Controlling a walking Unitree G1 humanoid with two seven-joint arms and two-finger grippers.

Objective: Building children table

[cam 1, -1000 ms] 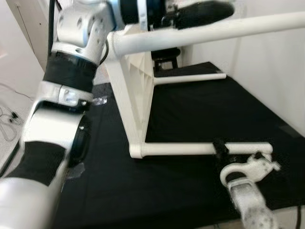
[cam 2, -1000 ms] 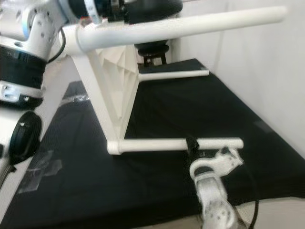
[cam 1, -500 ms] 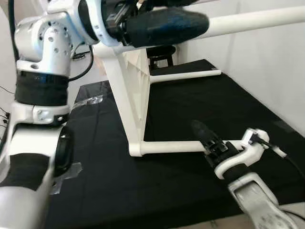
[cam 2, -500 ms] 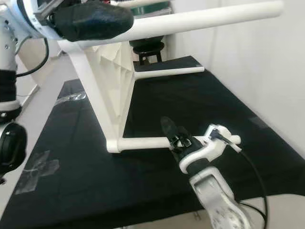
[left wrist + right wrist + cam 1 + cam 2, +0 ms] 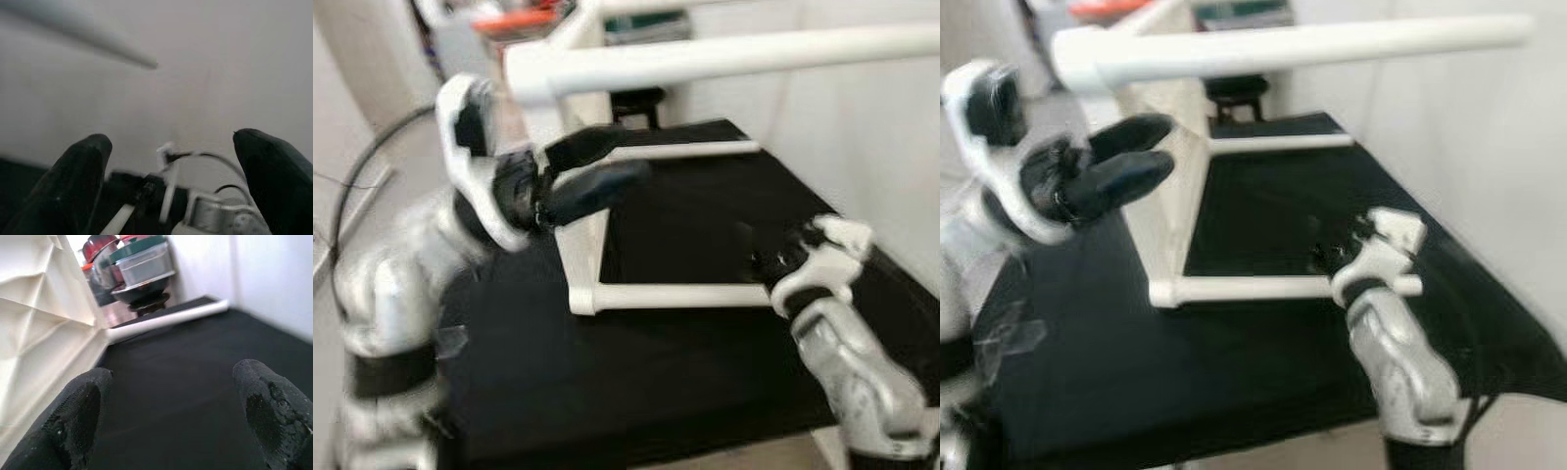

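Note:
A white children's table (image 5: pixel 579 250) lies on its side on a black mat (image 5: pixel 636 382), its top panel standing upright. One leg (image 5: pixel 724 59) runs high across the view, a second leg (image 5: pixel 675 294) lies on the mat, and a third leg (image 5: pixel 690 150) lies farther back. My left gripper (image 5: pixel 619 162) hovers open beside the panel, below the high leg, holding nothing. My right gripper (image 5: pixel 754 257) is open just above the outer end of the near leg; its wrist view has bare mat between the fingers (image 5: pixel 78 416).
A white wall (image 5: pixel 871 127) runs close along the mat's right side. A dark stool with stacked containers (image 5: pixel 142 279) stands beyond the table's far end. Tape (image 5: pixel 450 340) marks the mat's left edge, with bare floor (image 5: pixel 372 166) beyond it.
My left gripper has come off the high leg and dropped down in front of the panel. My right gripper has lifted from the near leg toward its outer end. The camera has shifted.

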